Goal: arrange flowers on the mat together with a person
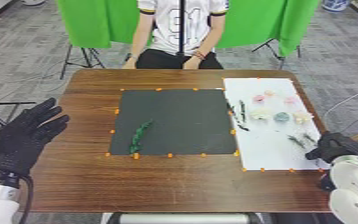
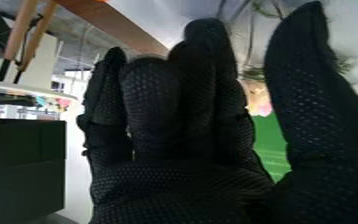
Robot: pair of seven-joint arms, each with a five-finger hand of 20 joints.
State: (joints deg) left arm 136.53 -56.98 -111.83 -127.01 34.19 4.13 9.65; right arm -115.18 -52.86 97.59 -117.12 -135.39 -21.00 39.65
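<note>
1. At the left edge of the bench (image 1: pixel 82 185), the left hand (image 1: pixel 23 137) has its fingers straight and its thumb apart from them, gripping nothing.
2. The dark mat (image 1: pixel 180 117) lies flat in the middle of the bench, orange tabs (image 1: pixel 117 111) along its edges. A green sprig (image 1: pixel 138 138) rests on its left part, its tip angled toward the far side.
3. Overlapping or just beside the mat's right edge, I can't tell which, lies the white sheet (image 1: pixel 264 147). Dark sprigs (image 1: pixel 242 111) lie along its left side.
4. Farther right on the sheet, pink flowers (image 1: pixel 259 98) lie beyond a row made of a blue-green flower (image 1: pixel 282 117) between two cream flowers (image 1: pixel 261 114).
5. Small sprigs (image 1: pixel 297 141) lie nearer, close to the right hand (image 1: pixel 335 146), which is at the sheet's right edge. In the right wrist view its fingers are curling in toward the thumb.
</note>
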